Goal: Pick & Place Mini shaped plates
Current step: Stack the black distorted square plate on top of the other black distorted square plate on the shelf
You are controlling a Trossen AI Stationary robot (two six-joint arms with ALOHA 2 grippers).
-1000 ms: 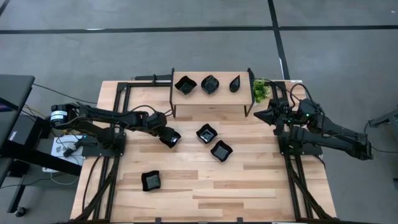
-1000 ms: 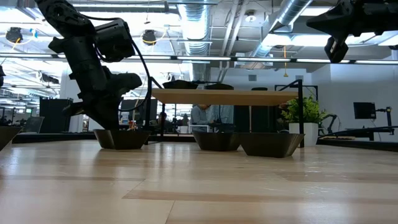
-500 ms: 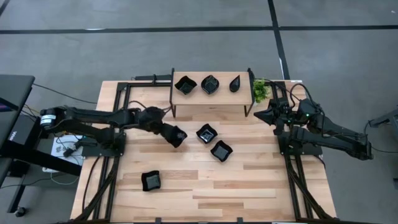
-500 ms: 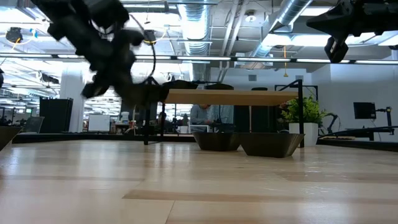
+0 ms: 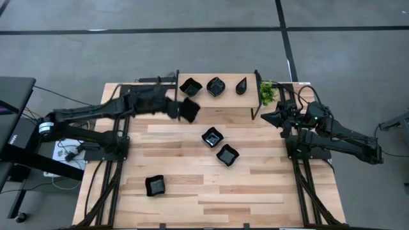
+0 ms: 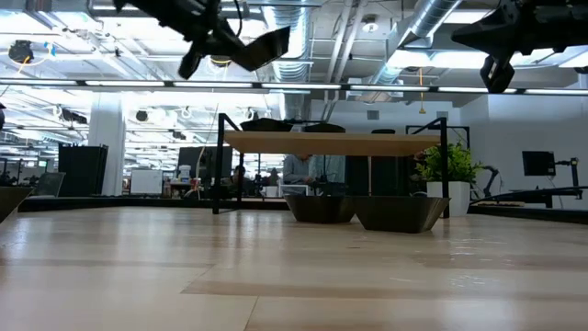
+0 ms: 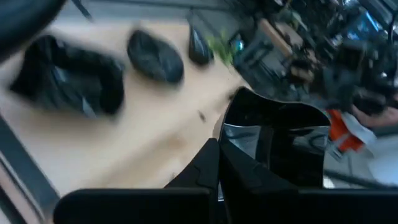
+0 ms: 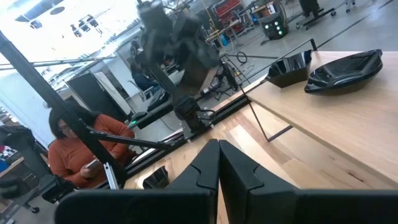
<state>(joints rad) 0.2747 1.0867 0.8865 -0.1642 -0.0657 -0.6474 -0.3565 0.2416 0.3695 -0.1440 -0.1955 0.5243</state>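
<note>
Left gripper clamped on square plate, held tilted over shelf end; right gripper closed, idle.

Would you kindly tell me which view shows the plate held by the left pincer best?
The left wrist view: the held plate is large in it, clamped in the shut left pincer. The high view shows it small above the shelf's left end, the low view edge-on, and the right wrist view blurred.

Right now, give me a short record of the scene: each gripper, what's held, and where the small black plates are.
left gripper: shut on glossy black wavy-edged square plate, raised beside the wooden shelf's left end
right gripper: shut, empty, waiting at the table's right side
wooden shelf: three black plates
table: three black plates
</note>
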